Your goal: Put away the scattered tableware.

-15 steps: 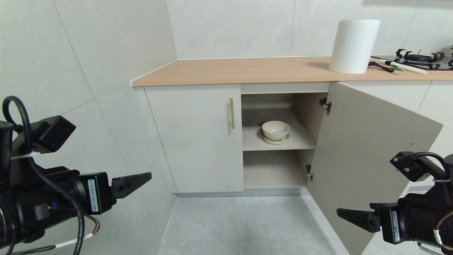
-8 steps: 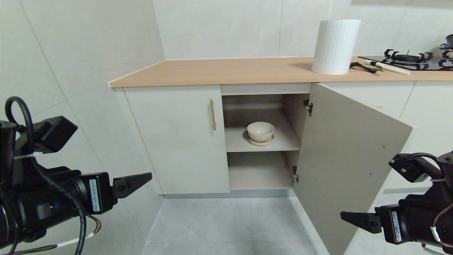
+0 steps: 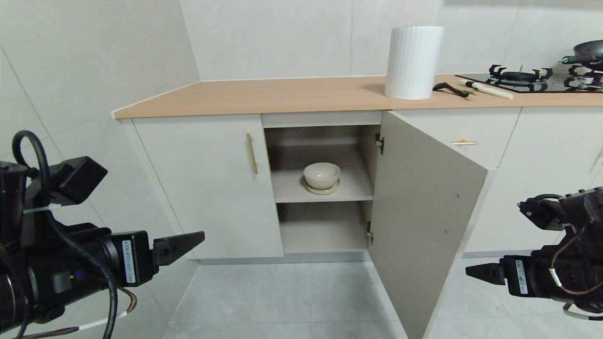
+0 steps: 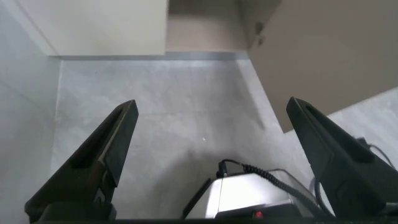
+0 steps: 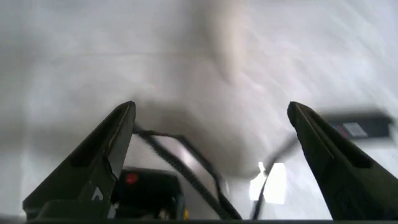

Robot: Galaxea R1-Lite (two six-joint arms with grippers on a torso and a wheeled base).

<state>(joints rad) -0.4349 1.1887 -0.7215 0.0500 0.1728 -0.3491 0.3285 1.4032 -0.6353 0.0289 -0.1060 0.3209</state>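
Observation:
A cream bowl [image 3: 321,174] sits on a small plate [image 3: 322,189] on the upper shelf of the open cabinet [image 3: 320,188]. My left gripper [image 3: 183,245] is low at the left, well in front of the closed left door, open and empty; its fingers [image 4: 106,155] spread wide above the floor. My right gripper [image 3: 480,273] is low at the right, beside the open door [image 3: 424,212], open and empty, with fingers [image 5: 102,155] far apart.
The cabinet door swings out toward my right arm. On the wooden counter [image 3: 282,94] stand a white ribbed cylinder [image 3: 413,62], utensils [image 3: 471,88] and a gas hob [image 3: 527,77] with a pan [image 3: 586,49]. Tiled floor [image 3: 292,301] lies open before the cabinet.
The whole head view has shifted, so the cabinet now appears further left; the camera has moved right. The right gripper sits a little further right and higher in the picture.

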